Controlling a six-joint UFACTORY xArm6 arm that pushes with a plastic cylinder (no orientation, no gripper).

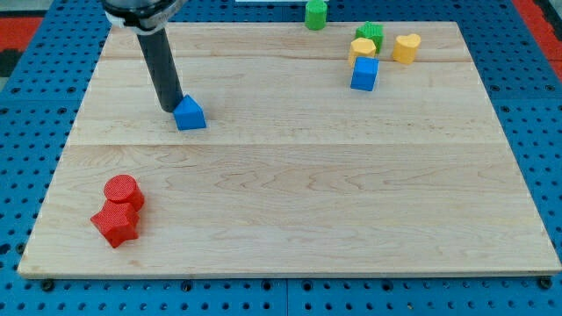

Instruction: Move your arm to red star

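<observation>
The table (290, 193) is a pale wooden board filling most of the view, laid on a blue perforated surface (35, 79). The dark rod (161, 66) descends from the view's top left, tilted slightly toward the view's right as it drops. My tip (171, 109) rests on the table just to the view's left of the blue triangular block (190, 114), touching or nearly touching its left face; which of the two cannot be determined. No pincer is fitted to this arm, so no pincer state can be reported.

The red star (115, 225) lies near the table's bottom left corner, well apart from my tip, toward the view's bottom and slightly left of it. The red cylinder (123, 191) stands immediately above the red star in the view, in contact with it or almost so.

A cluster of blocks occupies the table's top right area. The blue cube (364, 74) sits lowest in the cluster. The yellow block (361, 48), of rounded but unclear shape, is directly above the blue cube and touching it. The green block (371, 34) is behind the yellow block, its shape not discernible. The yellow heart-like block (406, 47) stands just to the right of this group. A second green block (316, 13) sits apart at the table's top edge.
</observation>
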